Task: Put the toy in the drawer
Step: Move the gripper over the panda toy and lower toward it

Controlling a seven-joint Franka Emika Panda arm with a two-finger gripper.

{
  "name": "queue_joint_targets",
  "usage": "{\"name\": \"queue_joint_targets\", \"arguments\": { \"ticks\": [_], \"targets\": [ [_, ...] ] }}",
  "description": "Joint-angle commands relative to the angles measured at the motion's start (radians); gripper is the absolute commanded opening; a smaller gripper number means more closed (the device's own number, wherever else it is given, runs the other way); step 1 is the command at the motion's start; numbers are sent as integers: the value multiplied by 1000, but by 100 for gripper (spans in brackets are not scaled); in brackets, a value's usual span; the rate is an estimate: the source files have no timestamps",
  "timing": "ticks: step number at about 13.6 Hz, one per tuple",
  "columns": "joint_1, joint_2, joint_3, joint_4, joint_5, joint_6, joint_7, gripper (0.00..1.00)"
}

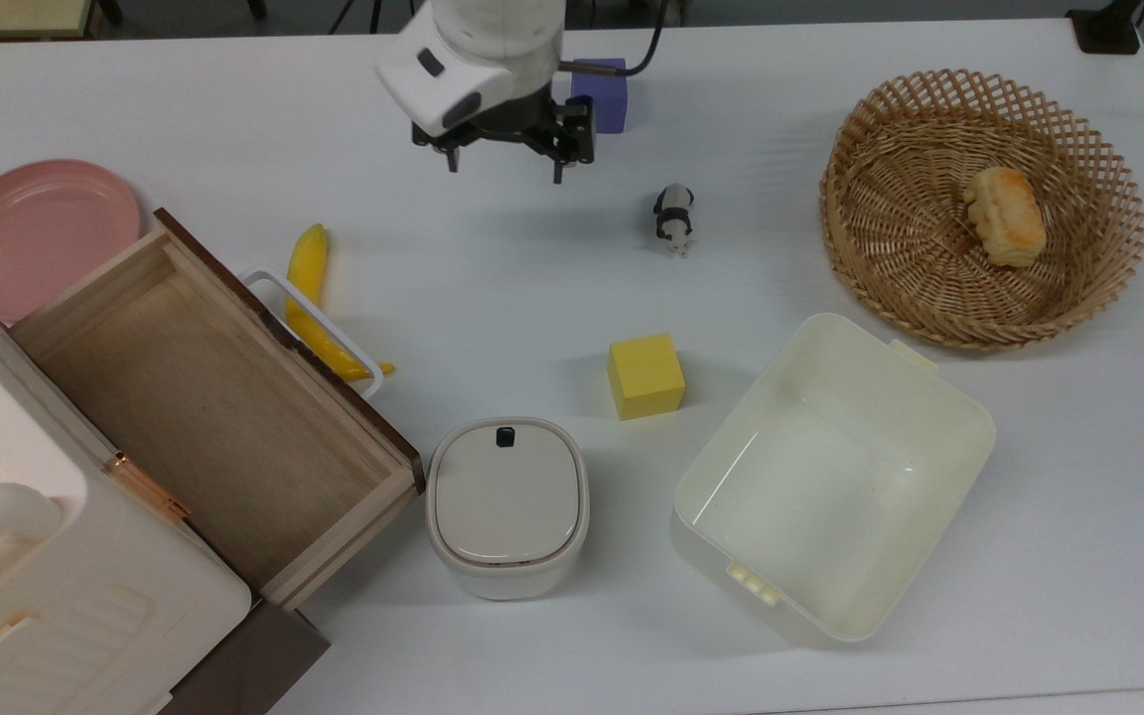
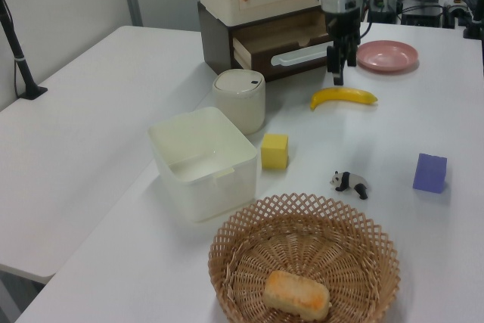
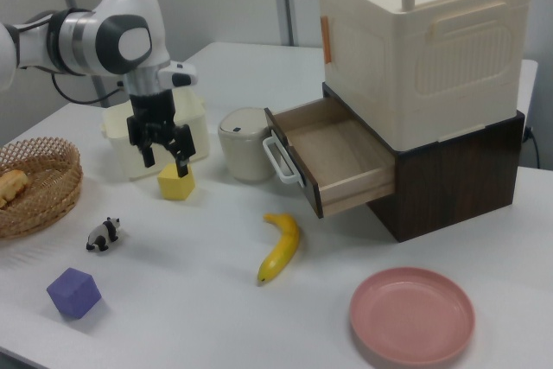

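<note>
Three views, we note differences. Right view: drawer (image 3: 333, 157) pulled out under cream cabinet (image 3: 423, 41), interior bare wood; top view confirms nothing inside. Top and left views let us see into cream tub (image 1: 830, 477), nothing in it; wicker basket (image 1: 979, 204) holds bread piece (image 1: 1004, 214). Gripper (image 3: 162, 158) hangs above table (image 1: 493, 288), fingers spread apart, grasping nothing. Toy (image 1: 673, 216) lies on table well apart from drawer, between gripper and basket in top view, near purple cube (image 3: 74, 292) in right view.
</note>
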Motion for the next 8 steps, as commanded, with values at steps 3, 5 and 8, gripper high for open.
{"name": "queue_joint_targets", "arguments": {
  "ticks": [3, 5, 8],
  "targets": [
    [82, 0, -6, -110, 29, -8, 34, 100],
    [132, 38, -6, -119, 41, -3, 92, 100],
    [188, 53, -6, -134, 49, 56, 138, 97]
  ]
}}
